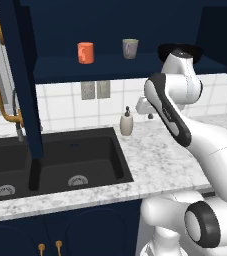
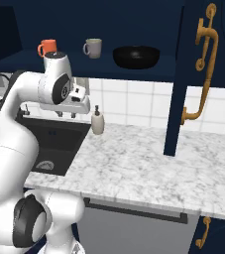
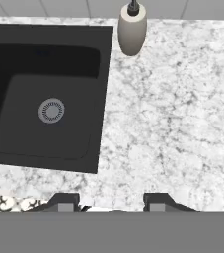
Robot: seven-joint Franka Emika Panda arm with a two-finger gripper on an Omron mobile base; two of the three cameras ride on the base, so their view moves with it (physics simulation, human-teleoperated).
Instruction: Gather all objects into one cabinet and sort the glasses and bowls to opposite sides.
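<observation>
Our gripper [image 3: 111, 200] hangs over the counter [image 3: 172, 123], fingers parted and empty. On the cabinet shelf [image 2: 15, 60], orange-red cup [image 2: 47, 47] and grey-beige cup [image 2: 92, 48] sit left, black bowl [image 2: 136, 56] right. Sorting looks probably finished; next we'd verify and retreat.

Inside the open navy cabinet [image 2: 134, 20], an orange-red cup [image 2: 47, 47] stands upright at the shelf's left end, a grey-beige cup [image 2: 93, 48] upright beside it, and a glossy black bowl [image 2: 136, 56] sits further right

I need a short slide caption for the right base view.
Open navy cabinet shelving orange cup, grey cup, black bowl.
</observation>
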